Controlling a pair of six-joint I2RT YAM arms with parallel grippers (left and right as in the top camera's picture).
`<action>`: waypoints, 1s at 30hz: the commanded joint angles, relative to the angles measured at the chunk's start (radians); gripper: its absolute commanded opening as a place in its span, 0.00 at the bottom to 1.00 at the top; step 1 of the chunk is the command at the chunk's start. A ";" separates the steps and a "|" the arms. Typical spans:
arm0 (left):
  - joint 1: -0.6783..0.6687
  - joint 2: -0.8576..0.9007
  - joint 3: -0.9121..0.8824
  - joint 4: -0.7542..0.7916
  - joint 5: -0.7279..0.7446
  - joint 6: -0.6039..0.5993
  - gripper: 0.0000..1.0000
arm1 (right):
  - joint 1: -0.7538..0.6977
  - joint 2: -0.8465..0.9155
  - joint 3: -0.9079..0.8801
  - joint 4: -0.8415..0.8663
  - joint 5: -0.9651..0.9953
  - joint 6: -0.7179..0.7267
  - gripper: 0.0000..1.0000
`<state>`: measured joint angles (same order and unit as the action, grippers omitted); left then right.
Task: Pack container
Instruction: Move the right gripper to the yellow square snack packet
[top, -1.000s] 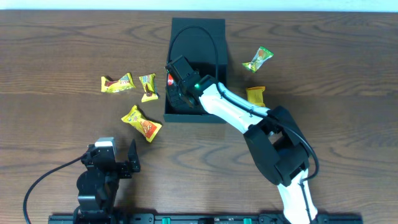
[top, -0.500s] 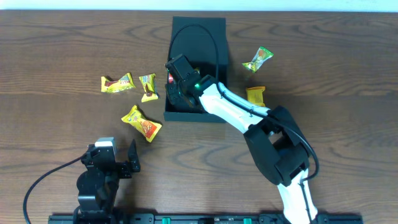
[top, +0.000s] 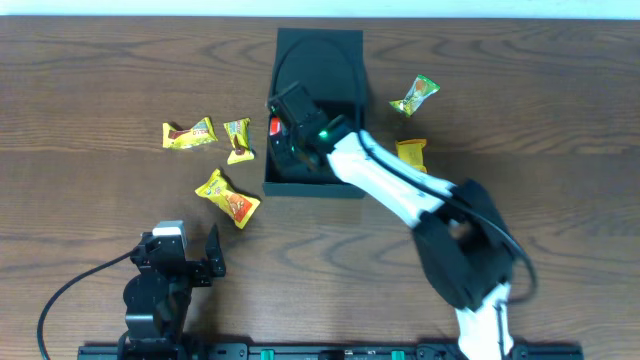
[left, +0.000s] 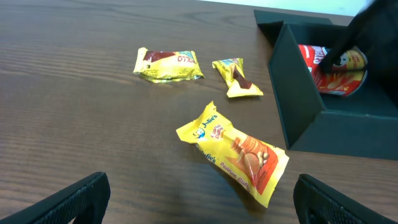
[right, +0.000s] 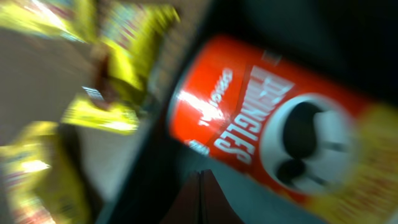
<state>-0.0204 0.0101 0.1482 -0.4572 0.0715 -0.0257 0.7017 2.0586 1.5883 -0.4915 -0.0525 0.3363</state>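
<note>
The container is a dark box with its lid flap laid open toward the far side; in the left wrist view its wall shows at the right. A small red Pringles can lies inside by the left wall. My right gripper reaches down into the container just beside the can, fingers pressed together with nothing between them. My left gripper rests open near the table's front left, a yellow peanut packet just ahead of it.
Two more yellow packets lie left of the container, also seen as packets from the left wrist. A green packet and an orange-yellow packet lie to its right. The right arm spans from the front edge to the box.
The right arm's elbow has swung right and toward the front, and its gripper has shifted slightly inside the container. The left arm and the packets have not moved.
</note>
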 joint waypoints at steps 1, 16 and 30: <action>0.005 -0.006 -0.017 -0.002 -0.001 -0.003 0.95 | -0.016 -0.211 0.014 -0.013 0.006 -0.055 0.01; 0.005 -0.006 -0.017 -0.002 -0.001 -0.003 0.96 | -0.317 -0.396 -0.090 -0.503 0.214 0.016 0.68; 0.005 -0.006 -0.017 -0.002 -0.001 -0.003 0.95 | -0.461 -0.027 -0.106 -0.451 0.145 0.025 0.82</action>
<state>-0.0204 0.0101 0.1482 -0.4572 0.0715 -0.0257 0.2726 1.9999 1.4841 -0.9558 0.1448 0.3801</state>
